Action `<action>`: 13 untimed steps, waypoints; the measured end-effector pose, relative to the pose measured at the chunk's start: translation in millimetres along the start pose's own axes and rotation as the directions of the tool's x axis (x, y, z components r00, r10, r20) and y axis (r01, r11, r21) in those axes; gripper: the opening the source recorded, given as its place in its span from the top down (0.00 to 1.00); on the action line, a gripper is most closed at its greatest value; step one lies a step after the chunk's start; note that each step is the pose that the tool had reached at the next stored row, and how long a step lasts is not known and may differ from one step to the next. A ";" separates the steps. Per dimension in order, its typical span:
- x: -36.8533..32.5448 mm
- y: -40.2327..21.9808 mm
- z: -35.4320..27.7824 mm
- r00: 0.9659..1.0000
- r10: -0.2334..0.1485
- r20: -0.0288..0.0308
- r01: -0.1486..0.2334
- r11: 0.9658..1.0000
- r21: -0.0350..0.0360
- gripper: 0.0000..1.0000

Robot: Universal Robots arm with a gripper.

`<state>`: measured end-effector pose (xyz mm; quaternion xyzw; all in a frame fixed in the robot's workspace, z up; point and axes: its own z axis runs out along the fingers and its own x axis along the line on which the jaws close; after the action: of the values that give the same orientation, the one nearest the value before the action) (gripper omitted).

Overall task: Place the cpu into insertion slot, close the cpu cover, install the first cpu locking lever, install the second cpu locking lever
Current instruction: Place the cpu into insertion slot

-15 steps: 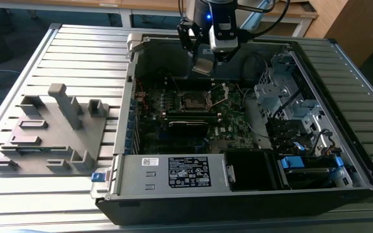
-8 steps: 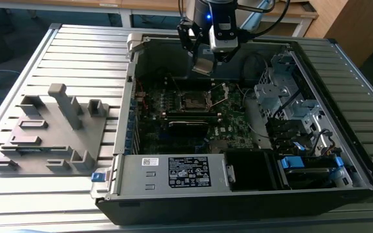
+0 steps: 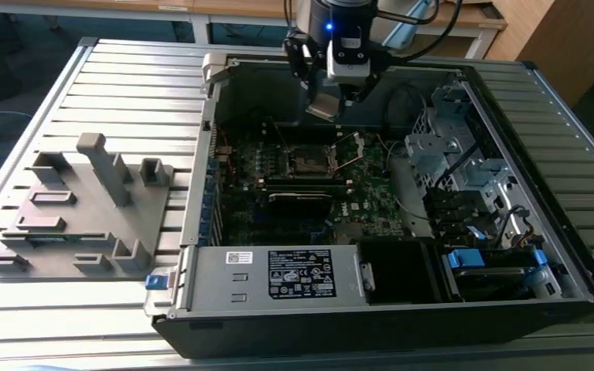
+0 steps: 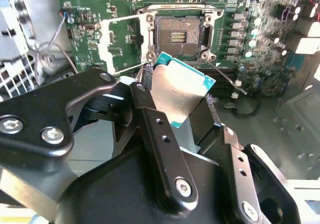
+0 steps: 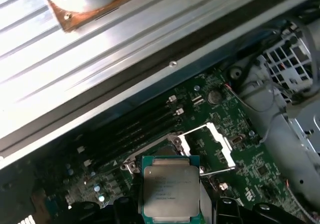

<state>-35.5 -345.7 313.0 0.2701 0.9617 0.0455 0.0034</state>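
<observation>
My gripper (image 3: 330,102) hangs over the open computer case, shut on the cpu (image 3: 322,109), a flat square chip with a silver top and a teal edge. In the second wrist view the cpu (image 4: 181,89) is clamped between the two black fingers (image 4: 150,119) and sits above and short of the insertion slot (image 4: 179,33). The cpu cover (image 4: 124,42) is swung open beside the slot, and a thin locking lever (image 4: 226,77) sticks out from the slot's corner. In the first wrist view the cpu (image 5: 170,188) hides part of the insertion slot (image 5: 159,148), with the open cpu cover (image 5: 210,145) next to it.
A grey fixture (image 3: 80,209) with upright holders stands on the slatted table at the exterior view's left. Inside the case, a metal drive cage (image 3: 452,147) and cables lie to the exterior view's right of the board. A power supply box (image 3: 276,272) sits at the near end.
</observation>
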 end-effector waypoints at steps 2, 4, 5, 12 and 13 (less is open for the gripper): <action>0.0 0.0 0.4 0.999 0.036 0.003 -0.036 0.999 -0.001 0.46; 0.0 -0.1 0.8 0.997 0.073 0.007 -0.073 0.997 -0.002 0.46; 0.0 -0.1 0.9 0.996 0.091 0.008 -0.091 0.996 -0.002 0.46; 0.0 -0.1 1.0 0.994 0.106 0.009 -0.106 0.994 -0.002 0.46; 0.0 -0.1 1.0 0.994 0.106 0.009 -0.106 0.994 -0.003 0.46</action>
<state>-35.5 -345.7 312.0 0.3211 0.9459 0.0453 0.0059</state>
